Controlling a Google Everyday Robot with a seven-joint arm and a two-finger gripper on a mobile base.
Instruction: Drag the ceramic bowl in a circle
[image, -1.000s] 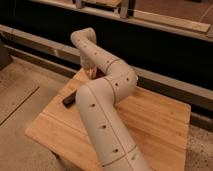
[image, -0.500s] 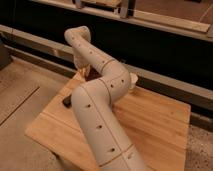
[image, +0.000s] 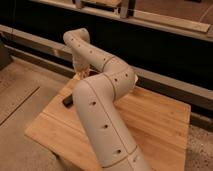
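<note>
— Any ceramic bowl in sight?
— Not plainly. Probably hidden behind the cream, hole-dotted robot arm (image: 102, 125), at the far-left corner of the pale wooden counter (image: 155, 120). Only a tan patch (image: 79, 76) there under the wrist; impossible to say whether bowl or tool.
— And the gripper (image: 80, 73)?
— At that same far-left corner, well above the wood. Opening: cannot tell, mostly masked by the arm.
— How far round the circle?
— Cannot judge; no trace on the wood. Best treated as under way, with much of the loop possibly left.
— Room to move?
— Plenty to the right and near side: broad bare wood. Tight at the far and left edges, just beside the gripper. 1 small flat dark object (image: 67, 100) near the left edge, close enough to get knocked. Safer to swing the loop inward, rightward.
</note>
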